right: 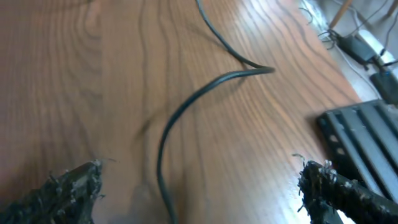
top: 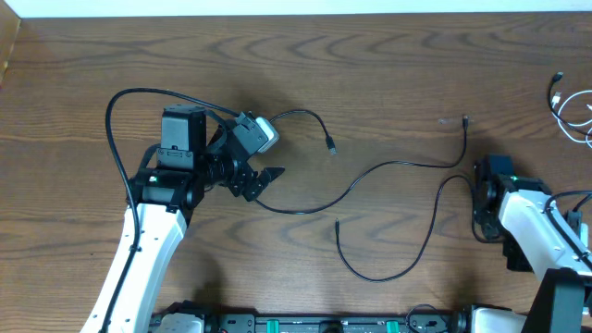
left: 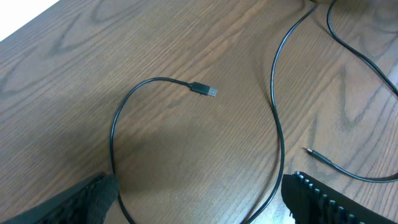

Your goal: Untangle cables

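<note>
A thin black cable [top: 388, 166] runs from a plug [top: 331, 146] under my left gripper [top: 264, 182] and on to an end at the back right [top: 464, 120]. A second black cable [top: 421, 250] loops from a free end [top: 337, 224] toward my right gripper [top: 478, 190]. A white cable [top: 566, 106] lies apart at the far right edge. In the left wrist view the open left gripper [left: 199, 208] straddles two strands of the first cable [left: 277, 130], whose plug [left: 203, 89] lies ahead. The right gripper [right: 202, 196] is open with a black cable [right: 163, 149] running between its fingers.
A thick black arm wire [top: 113, 129] arcs out left of the left arm. The table's back edge [top: 296, 13] meets a white surface. In the right wrist view the table's edge, a black rail [right: 360, 134] and floor clutter lie to the right.
</note>
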Controlling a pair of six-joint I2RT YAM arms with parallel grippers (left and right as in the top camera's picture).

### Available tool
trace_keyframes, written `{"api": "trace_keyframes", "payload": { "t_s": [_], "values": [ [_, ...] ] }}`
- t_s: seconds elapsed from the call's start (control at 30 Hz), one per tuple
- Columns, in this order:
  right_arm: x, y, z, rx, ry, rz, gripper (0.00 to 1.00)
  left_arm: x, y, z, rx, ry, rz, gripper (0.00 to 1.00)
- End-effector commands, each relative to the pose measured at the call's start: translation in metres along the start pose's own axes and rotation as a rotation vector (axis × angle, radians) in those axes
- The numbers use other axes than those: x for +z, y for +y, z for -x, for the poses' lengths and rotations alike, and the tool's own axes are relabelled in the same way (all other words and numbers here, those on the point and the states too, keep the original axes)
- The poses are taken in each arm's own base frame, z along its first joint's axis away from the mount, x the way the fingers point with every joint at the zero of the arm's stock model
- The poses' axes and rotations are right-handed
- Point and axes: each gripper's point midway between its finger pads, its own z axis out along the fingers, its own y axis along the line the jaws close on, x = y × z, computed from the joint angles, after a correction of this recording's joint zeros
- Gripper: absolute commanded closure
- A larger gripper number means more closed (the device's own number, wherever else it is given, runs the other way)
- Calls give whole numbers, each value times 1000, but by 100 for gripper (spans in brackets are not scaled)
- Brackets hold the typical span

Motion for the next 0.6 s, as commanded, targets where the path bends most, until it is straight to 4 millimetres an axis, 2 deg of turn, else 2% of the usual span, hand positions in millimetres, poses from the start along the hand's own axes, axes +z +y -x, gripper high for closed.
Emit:
{"api": "trace_keyframes", "payload": {
  "t_s": [0.0, 0.3, 0.57],
  "values": [
    [5, 8, 5, -77, -29, 24, 1, -2, 0, 5, 2, -11, -1, 11],
    [12, 45, -1, -255, -15, 145, 1, -2, 0, 5, 2, -11, -1, 11],
    [19, 46, -14, -248, 77, 146, 1, -2, 0, 5, 2, -11, 0, 11]
  ]
}}
